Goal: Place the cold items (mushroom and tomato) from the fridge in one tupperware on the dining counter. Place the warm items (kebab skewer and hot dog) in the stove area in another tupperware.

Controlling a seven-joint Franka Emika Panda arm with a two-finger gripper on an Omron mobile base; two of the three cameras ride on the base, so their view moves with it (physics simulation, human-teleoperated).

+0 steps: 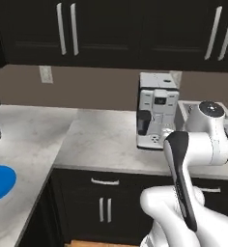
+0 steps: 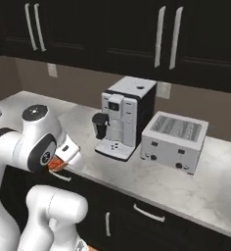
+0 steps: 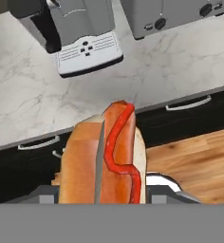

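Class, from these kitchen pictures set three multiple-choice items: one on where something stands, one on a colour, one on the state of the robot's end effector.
1. The toaster stands where, seen in the right base view?
A. right of the coffee machine
B. on the floor
C. inside a cabinet

2. What colour is the sauce line on the hot dog?
A. green
B. red
C. white

3. The end effector is
A. empty and wide open
B. shut on a mug
C. shut on the hot dog

Answers: 1 A, both sit side by side on the counter; 2 B, a red wavy stripe runs along the sausage; 3 C, the hand view shows the bun between the jaws.
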